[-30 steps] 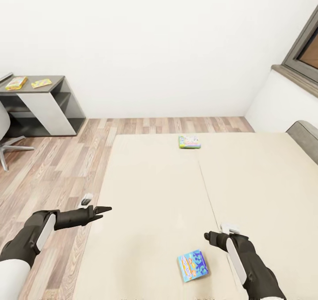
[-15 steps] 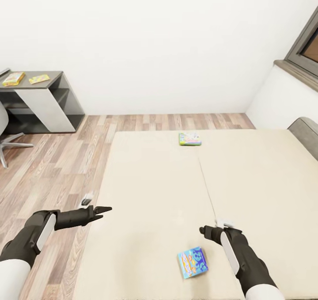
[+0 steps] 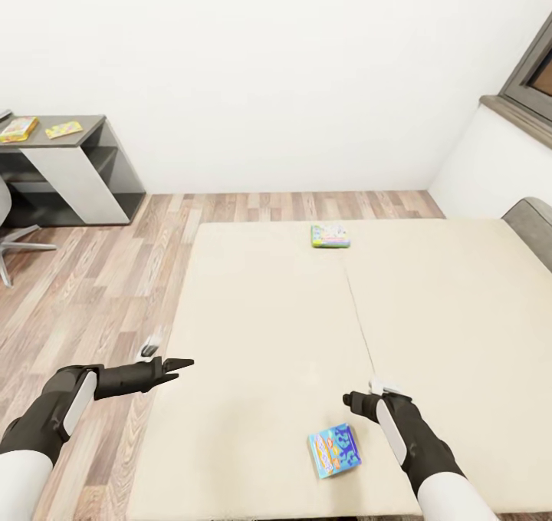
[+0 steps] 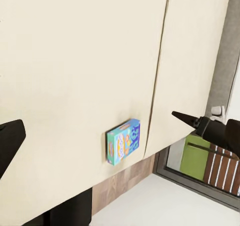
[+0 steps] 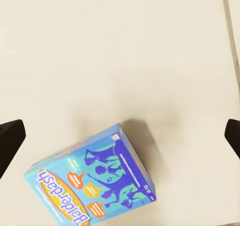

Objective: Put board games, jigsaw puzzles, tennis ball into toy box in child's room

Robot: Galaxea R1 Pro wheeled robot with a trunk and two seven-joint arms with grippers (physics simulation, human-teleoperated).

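Observation:
Two board games lie on the cream bed (image 3: 268, 329). The blue cartoon one (image 3: 334, 450) (image 4: 123, 141) (image 5: 92, 186) rests near the bed's front edge. The pale green one (image 3: 330, 235) sits at the far edge. My right gripper (image 3: 349, 400) (image 5: 125, 131) hovers open just above and to the right of the blue game, with its fingers spread wide and nothing between them. Over the bed's left edge, my left gripper (image 3: 184, 367) (image 4: 97, 118) is also open and empty.
A dark grey-topped cabinet (image 3: 84, 126) stands at the far left wall with two flat yellowish items (image 3: 17, 128) (image 3: 64, 129) on it. A chair (image 3: 6, 222) is beside it. Wood floor runs left of the bed. A grey headboard (image 3: 533, 225) and a window (image 3: 533, 72) are at the right.
The whole view has shifted, so the camera moved. My right gripper has edged left and forward, closer to the blue game. The left arm has kept its pose.

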